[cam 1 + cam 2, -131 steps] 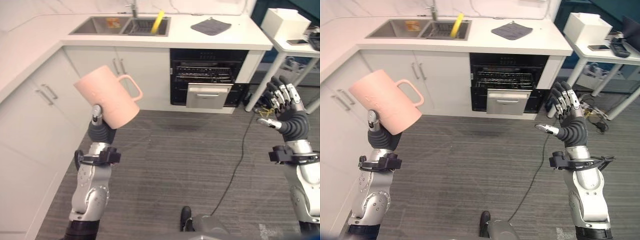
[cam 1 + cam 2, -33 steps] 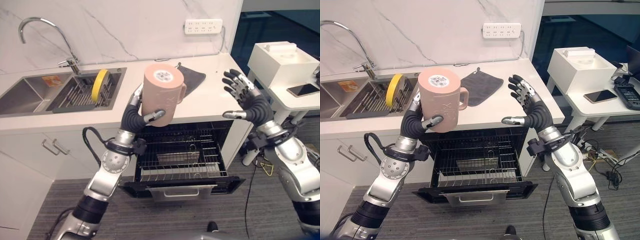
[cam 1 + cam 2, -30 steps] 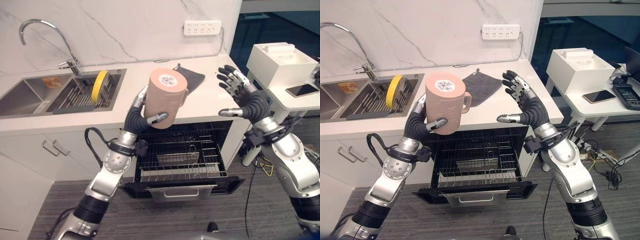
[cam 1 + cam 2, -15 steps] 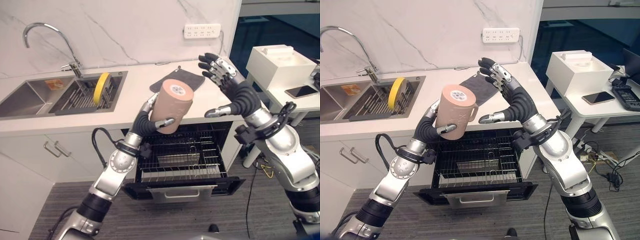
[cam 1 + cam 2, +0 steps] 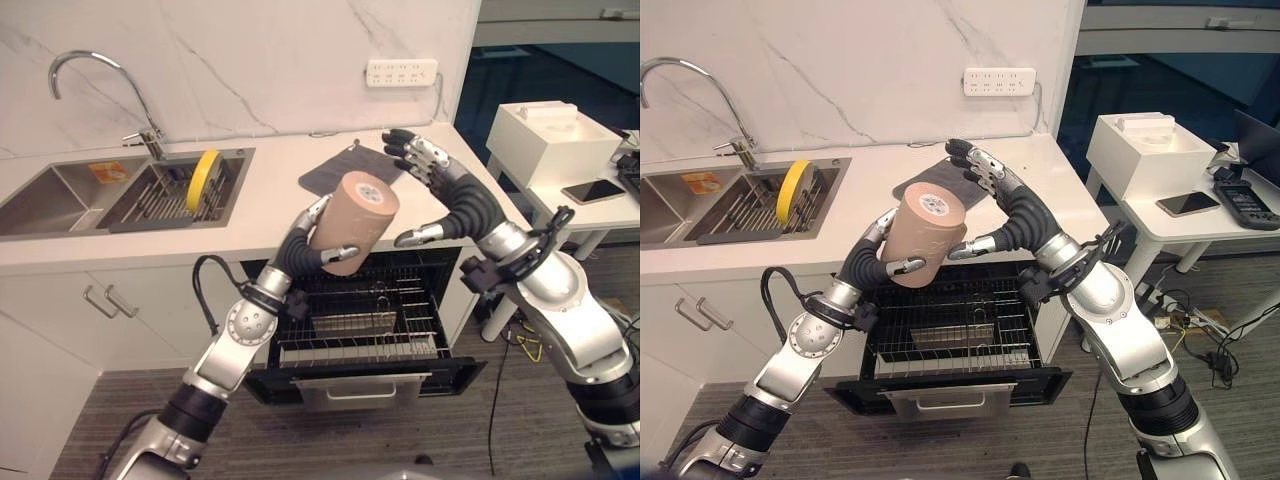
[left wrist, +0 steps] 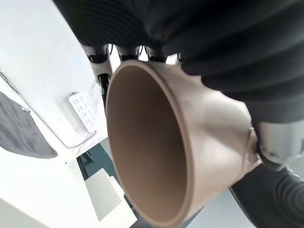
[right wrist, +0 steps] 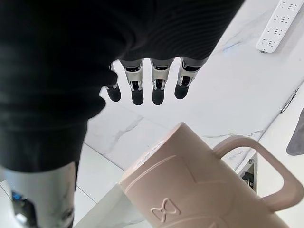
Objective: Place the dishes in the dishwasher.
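My left hand (image 5: 305, 247) is shut on a large pink mug (image 5: 355, 220), which it holds tilted with its base toward me, above the open dishwasher (image 5: 360, 325). The mug's mouth (image 6: 142, 142) fills the left wrist view, and its handle (image 7: 266, 175) appears in the right wrist view. Just right of the mug, my right hand (image 5: 455, 205) is open with spread fingers, thumb (image 5: 975, 243) near the mug's side, not touching it. The dishwasher's wire rack (image 5: 950, 335) is pulled out below. A yellow plate (image 5: 204, 170) stands in the sink rack.
A double sink (image 5: 120, 190) with a faucet (image 5: 95, 80) is set in the white counter (image 5: 260, 215). A grey cloth (image 5: 335, 170) lies behind the mug. At the right stands a white table (image 5: 600, 195) with a white box (image 5: 555, 130) and a phone (image 5: 592, 190).
The robot has come from across the room up to the dishwasher. In the last second the left hand moved the mug right and lower, and the right hand came in close beside it.
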Controlling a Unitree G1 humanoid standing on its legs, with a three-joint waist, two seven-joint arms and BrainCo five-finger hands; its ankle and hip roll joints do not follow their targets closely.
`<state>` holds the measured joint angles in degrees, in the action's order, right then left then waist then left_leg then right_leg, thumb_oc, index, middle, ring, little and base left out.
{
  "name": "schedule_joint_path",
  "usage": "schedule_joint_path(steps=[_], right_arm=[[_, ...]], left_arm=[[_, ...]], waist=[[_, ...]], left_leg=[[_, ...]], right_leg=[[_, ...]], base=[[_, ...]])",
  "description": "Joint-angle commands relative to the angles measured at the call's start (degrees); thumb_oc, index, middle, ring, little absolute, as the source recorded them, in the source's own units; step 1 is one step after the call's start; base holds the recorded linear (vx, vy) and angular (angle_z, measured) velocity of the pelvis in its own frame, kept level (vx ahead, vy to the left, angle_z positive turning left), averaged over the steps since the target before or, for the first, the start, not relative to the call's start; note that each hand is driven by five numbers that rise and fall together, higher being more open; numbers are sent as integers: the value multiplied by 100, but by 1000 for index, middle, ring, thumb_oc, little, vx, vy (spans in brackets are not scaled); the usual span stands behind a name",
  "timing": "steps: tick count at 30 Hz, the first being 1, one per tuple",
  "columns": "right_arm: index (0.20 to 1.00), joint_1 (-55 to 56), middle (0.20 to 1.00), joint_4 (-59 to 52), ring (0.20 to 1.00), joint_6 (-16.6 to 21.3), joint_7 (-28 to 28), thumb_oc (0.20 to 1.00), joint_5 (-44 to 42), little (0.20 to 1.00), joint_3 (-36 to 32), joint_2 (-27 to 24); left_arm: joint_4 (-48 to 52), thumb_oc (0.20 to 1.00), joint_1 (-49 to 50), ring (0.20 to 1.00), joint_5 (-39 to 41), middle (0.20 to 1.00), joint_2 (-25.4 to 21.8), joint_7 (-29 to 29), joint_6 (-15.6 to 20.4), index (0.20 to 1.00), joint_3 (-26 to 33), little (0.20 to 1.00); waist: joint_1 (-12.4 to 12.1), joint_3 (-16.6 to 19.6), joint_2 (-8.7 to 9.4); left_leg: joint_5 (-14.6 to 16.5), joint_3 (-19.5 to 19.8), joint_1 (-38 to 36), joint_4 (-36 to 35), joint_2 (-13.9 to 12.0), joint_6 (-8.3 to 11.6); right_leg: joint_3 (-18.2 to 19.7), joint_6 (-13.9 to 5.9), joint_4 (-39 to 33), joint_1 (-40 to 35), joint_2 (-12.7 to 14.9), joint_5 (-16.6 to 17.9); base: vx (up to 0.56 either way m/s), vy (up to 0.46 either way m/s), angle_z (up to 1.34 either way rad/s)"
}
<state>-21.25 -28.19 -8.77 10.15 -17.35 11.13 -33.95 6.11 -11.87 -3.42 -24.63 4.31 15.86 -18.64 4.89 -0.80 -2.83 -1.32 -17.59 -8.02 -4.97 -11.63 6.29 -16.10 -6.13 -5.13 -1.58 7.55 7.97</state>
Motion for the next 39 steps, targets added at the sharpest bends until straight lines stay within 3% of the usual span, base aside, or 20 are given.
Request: schedule_joint_path(steps=[1,23,39], right_arm=[[1000,-745,1000,-163,1000,142,-247,1000,63,1000,-41,225],[1000,-843,1000,-138,1000,358,-684,1000,-412,1000,63,660],[1000,-769,1000,-149,1000,354,-514,1000,116,1000,19,320]], left_arm=[[393,200,-746,200,-71,200,-345,82,472,200,-18,200],[896,200,-840,200,368,200,-224,20,278,200,-163,200],[878,200,-826,200,439,200,-301,144,208,200,99,200]], waist=[[-56,-2,301],[-138,-17,302],[-124,-2,306]], left_leg=[[88,-92,-60,-3,-170,142],[84,-30,-34,-3,-164,124],[85,-26,-38,-3,-152,121]], right_leg=[[162,-340,12,-530,288,-674],[97,-338,12,-543,302,-678],[99,-333,12,-542,292,-676]], base=[[0,0,0],[0,0,0],[0,0,0]])
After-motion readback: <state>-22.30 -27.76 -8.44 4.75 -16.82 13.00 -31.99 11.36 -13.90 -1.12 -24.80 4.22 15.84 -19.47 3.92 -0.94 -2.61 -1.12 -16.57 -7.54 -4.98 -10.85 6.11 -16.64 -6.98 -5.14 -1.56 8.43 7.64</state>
